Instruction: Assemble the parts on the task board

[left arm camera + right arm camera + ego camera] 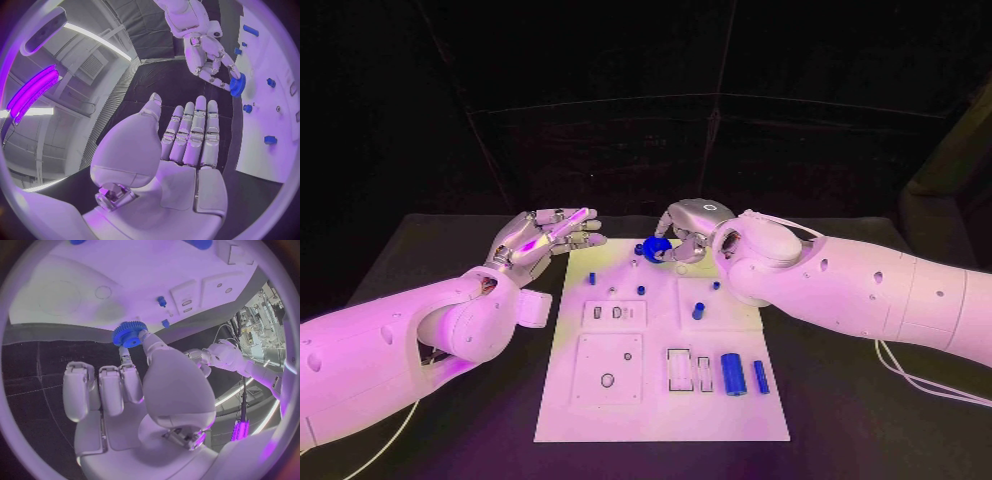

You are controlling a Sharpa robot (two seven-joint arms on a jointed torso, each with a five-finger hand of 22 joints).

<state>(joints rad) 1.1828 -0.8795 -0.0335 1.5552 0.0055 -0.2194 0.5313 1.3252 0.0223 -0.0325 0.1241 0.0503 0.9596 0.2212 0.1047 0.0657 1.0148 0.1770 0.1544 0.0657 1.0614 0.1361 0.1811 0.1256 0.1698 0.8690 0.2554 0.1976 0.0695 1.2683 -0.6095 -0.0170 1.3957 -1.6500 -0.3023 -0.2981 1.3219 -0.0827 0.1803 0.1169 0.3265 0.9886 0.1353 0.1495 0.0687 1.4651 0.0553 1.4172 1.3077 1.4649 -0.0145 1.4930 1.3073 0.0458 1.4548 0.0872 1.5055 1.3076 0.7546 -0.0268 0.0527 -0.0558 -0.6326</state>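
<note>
My right hand pinches the small blue gear by its toothed rim over the board's far edge, my left hand released; it seems light, stiff, slippery.

No text, label, brand, number or sign can be read anywhere in these views. The white task board carries only outlined recesses and holes, with no lettering that can be made out. The blue parts and the silver hands bear no legible marks either.
</note>
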